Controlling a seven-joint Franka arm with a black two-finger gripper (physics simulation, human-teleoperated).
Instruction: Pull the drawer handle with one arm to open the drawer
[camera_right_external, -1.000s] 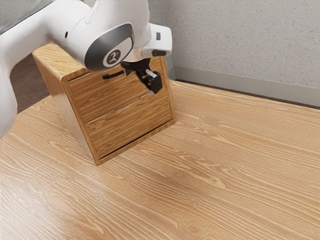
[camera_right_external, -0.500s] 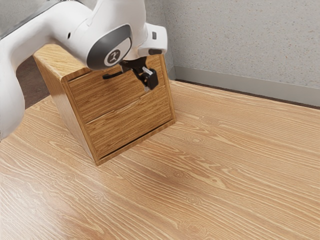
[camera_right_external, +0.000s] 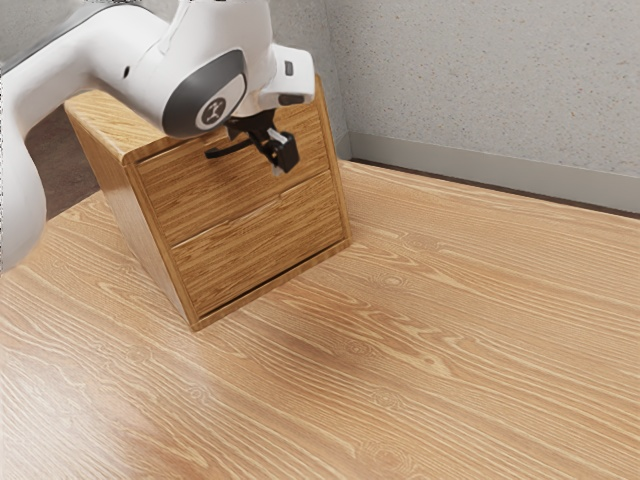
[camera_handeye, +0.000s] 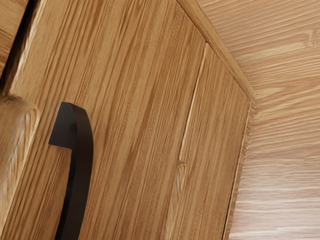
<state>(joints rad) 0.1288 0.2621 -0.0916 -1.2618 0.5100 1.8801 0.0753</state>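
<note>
The gripper has shifted up-left in the exterior view, nearing the upper drawer; open or closed, I cannot tell; the black handle runs crosswise, just beside it toward the exterior view's left.

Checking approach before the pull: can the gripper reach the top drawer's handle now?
Probably yes: the gripper hangs at the front of the upper drawer, beside the end of the black handle, with nothing between them.

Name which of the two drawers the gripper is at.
The upper drawer, its black handle beside the gripper; the lower drawer shows no handle.
</note>
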